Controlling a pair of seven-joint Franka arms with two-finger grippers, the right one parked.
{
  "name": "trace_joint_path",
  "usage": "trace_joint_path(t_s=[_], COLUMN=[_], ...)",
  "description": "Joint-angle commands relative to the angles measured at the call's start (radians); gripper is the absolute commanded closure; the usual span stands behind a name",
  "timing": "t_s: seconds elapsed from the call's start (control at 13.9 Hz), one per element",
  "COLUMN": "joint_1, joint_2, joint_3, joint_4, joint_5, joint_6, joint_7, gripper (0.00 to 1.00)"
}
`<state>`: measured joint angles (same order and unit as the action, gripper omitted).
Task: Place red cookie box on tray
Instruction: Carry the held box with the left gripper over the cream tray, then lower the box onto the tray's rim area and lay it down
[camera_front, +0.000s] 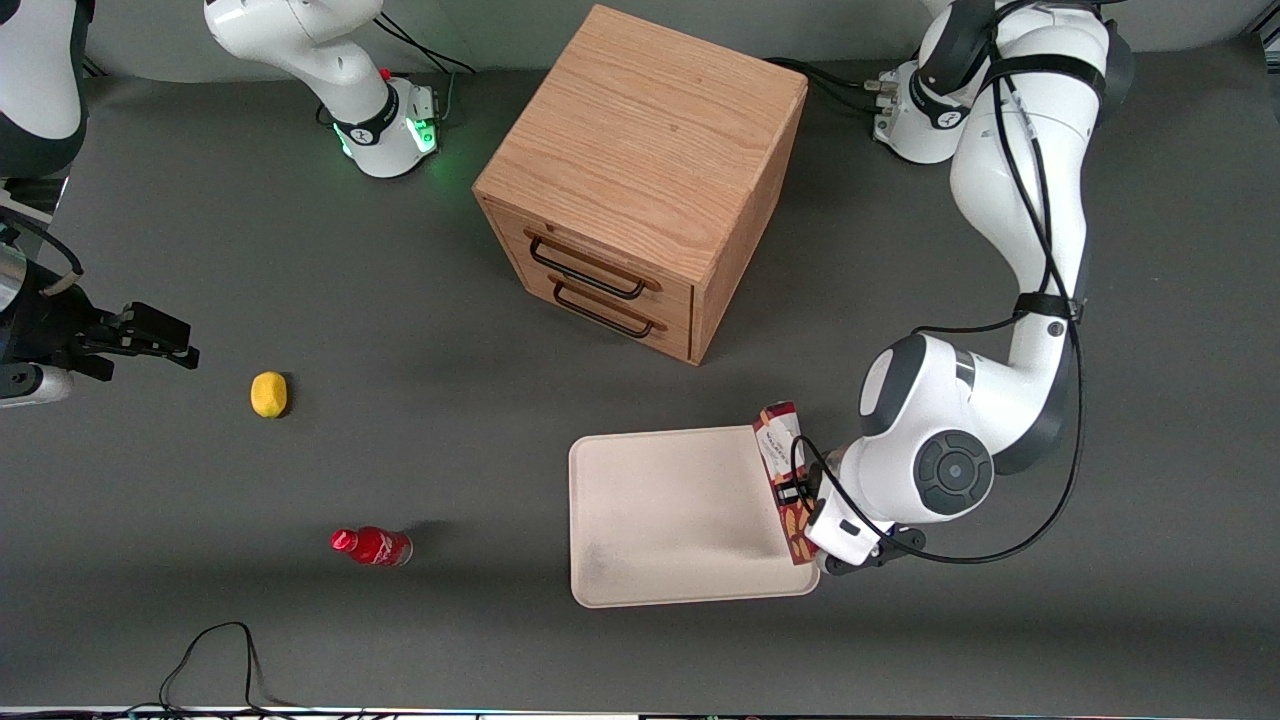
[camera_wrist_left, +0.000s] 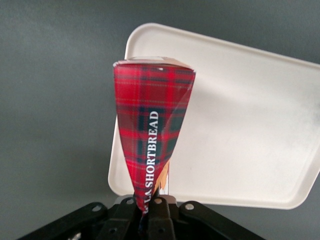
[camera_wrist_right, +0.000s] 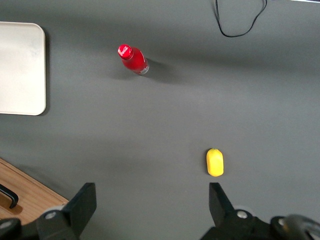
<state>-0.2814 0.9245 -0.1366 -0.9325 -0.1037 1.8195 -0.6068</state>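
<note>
Red cookie box (camera_wrist_left: 151, 125) clamped between gripper (camera_wrist_left: 152, 210) jaws, over tray (camera_front: 660, 520) edge.

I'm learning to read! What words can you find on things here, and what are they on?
"SHORTBREAD", after letters I can't make out: on the red cookie box, held in the gripper over the tray edge.
Small red bottle: white cap lettering, too small to read.
Nothing else has words.
</note>
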Motion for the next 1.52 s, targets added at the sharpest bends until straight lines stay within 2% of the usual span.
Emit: trace_joint_path(t_s=[0.0, 0.29, 0.43, 1.15, 1.23, 1.3, 1.37, 1.44], joint_1=[-0.007, -0.002, -0.004, -0.007, -0.007, -0.007, -0.009, -0.009], joint_2=[0.04, 0.077, 0.089, 0.129, 0.132, 0.134, 0.132, 0.131], joint_3=[0.003, 0.008, 0.038, 0.037, 0.035, 0.035, 0.037, 0.037], joint_4=[0.05, 0.05, 0.049, 0.035, 0.035, 0.032, 0.021, 0.012], joint_5=[-0.001, 0.001, 0.004, 0.004, 0.004, 0.004, 0.004, 0.004], joint_6=[0.033, 0.096, 0.116, 0.159, 0.161, 0.162, 0.178, 0.187], joint_7=[0.025, 0.128, 0.182, 0.177, 0.176, 0.174, 0.176, 0.174], gripper=[1.0, 1.0, 1.0, 1.0, 0.93, 0.36, 0.01, 0.0])
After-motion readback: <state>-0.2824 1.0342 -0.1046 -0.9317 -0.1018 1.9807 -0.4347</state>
